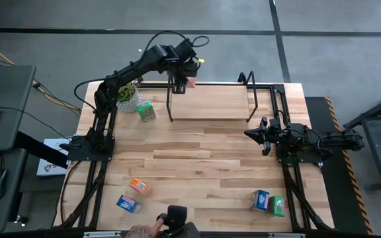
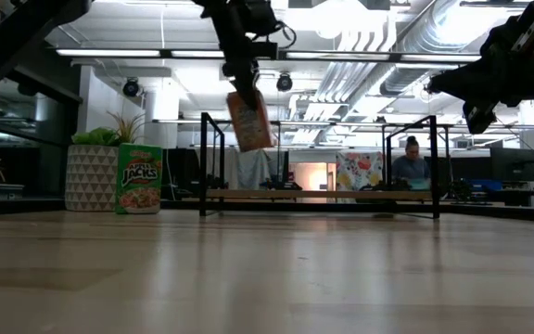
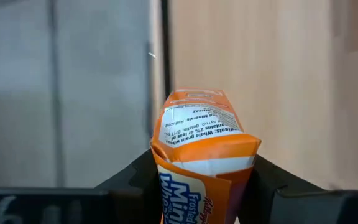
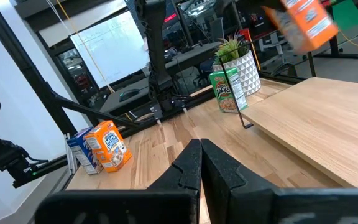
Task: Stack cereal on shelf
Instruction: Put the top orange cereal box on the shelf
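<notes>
The left arm reaches from its base at the table's left edge to the far side, elbow bent, with its wrist pointing down over the left end of the shelf. The left gripper is clamped on an orange box, which hangs tilted in the air above the shelf board, touching nothing else. The right arm is folded low at the table's right edge; the right gripper has its fingers together and holds nothing. A green box stands upright beside the plant, left of the shelf. An orange box and a blue box lie near the front left; a blue box and a green box lie near the front right.
</notes>
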Available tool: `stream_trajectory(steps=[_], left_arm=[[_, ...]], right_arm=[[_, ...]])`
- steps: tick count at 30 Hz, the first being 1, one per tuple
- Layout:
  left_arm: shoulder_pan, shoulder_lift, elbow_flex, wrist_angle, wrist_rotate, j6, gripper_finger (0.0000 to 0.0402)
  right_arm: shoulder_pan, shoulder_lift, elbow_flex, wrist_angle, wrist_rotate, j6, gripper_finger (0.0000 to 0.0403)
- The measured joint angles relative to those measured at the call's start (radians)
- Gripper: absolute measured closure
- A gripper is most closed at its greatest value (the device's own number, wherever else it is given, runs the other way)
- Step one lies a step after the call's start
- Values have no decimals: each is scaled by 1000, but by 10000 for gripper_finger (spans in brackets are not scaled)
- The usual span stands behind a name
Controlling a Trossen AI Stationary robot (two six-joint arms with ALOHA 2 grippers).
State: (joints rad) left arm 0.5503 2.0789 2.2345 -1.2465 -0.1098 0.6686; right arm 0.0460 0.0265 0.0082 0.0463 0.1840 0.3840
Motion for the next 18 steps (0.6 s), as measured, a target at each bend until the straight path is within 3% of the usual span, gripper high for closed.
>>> stream_trajectory(steps=[5,14,18], left_arm=[[13,18,-1,-81,129,-62,266],[12,105,-3,-44,5,-64,266],[10,125,-3,-49,-4,-66,266]], right_arm=[[0,0,0,0,0,0,403],[0,0,0,0,0,0,403],[0,0,0,0,0,0,403]])
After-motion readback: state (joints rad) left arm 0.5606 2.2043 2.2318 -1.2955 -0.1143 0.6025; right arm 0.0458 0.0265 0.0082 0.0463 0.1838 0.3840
